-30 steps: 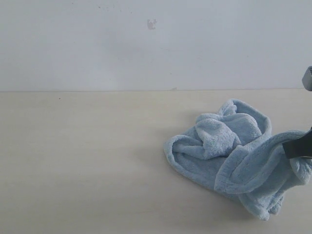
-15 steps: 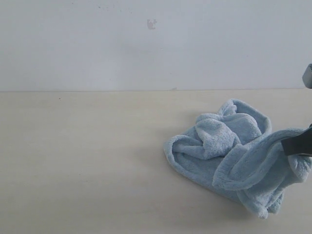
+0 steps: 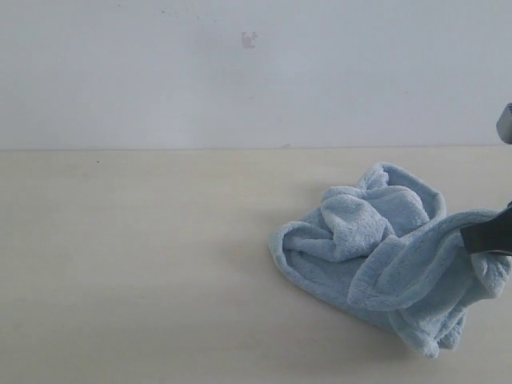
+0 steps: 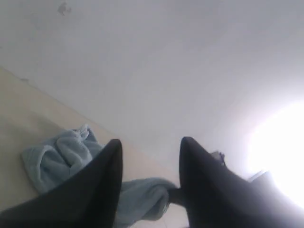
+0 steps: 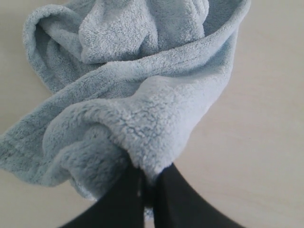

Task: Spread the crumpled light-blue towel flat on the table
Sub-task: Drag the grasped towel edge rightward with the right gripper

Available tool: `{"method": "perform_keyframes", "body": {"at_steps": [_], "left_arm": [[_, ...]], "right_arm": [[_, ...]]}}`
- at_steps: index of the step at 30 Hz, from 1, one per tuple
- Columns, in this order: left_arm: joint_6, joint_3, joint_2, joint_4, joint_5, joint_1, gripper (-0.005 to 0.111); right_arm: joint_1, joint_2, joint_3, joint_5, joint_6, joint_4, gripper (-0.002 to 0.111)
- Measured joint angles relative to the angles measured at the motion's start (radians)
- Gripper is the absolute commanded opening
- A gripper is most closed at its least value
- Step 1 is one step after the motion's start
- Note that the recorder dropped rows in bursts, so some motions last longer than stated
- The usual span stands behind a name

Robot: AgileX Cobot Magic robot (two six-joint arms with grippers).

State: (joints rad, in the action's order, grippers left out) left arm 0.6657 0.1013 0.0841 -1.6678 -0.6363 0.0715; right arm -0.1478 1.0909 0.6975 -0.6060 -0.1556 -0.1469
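Note:
The light-blue towel [image 3: 376, 256] lies crumpled on the right part of the beige table [image 3: 136, 264]. One fold of it is lifted toward the right edge of the exterior view. My right gripper [image 3: 490, 238] is shut on that fold. In the right wrist view its dark fingers [image 5: 148, 178] pinch a thick bunch of towel [image 5: 142, 85] above the tabletop. My left gripper [image 4: 149, 147] is out of the exterior view. It stands open, well away from the towel [image 4: 61, 156], with nothing between its fingers.
A white wall [image 3: 256, 72] with a small mark [image 3: 249, 38] rises behind the table's far edge. A grey part of the right arm [image 3: 505, 124] shows at the right border. The tabletop stretches far to the left of the towel.
The right gripper has lifted the held fold slightly. The towel's hanging front part has risen off the table a little and bunched toward the gripper.

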Motion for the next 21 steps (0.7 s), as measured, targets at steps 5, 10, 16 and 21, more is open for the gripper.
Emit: {"method": "perform_keyframes", "body": {"at_steps": [5,10,16,21], "left_arm": [[0.000,0.000,0.000,-0.056,0.035,0.000,0.038],[0.019,0.011,0.005,-0.051,0.050,0.000,0.029],[0.018,0.118,0.134,0.208,-0.010,0.000,0.029],[0.007,0.219,0.307,0.481,-0.047,-0.004,0.030]], "right_arm": [[0.000,0.000,0.000,0.000,-0.006,-0.019,0.000],[0.000,0.000,0.000,0.000,-0.011,-0.025,0.000],[0.000,0.000,0.000,0.002,-0.014,-0.028,0.000],[0.000,0.000,0.000,0.002,-0.013,-0.030,0.000]]}}
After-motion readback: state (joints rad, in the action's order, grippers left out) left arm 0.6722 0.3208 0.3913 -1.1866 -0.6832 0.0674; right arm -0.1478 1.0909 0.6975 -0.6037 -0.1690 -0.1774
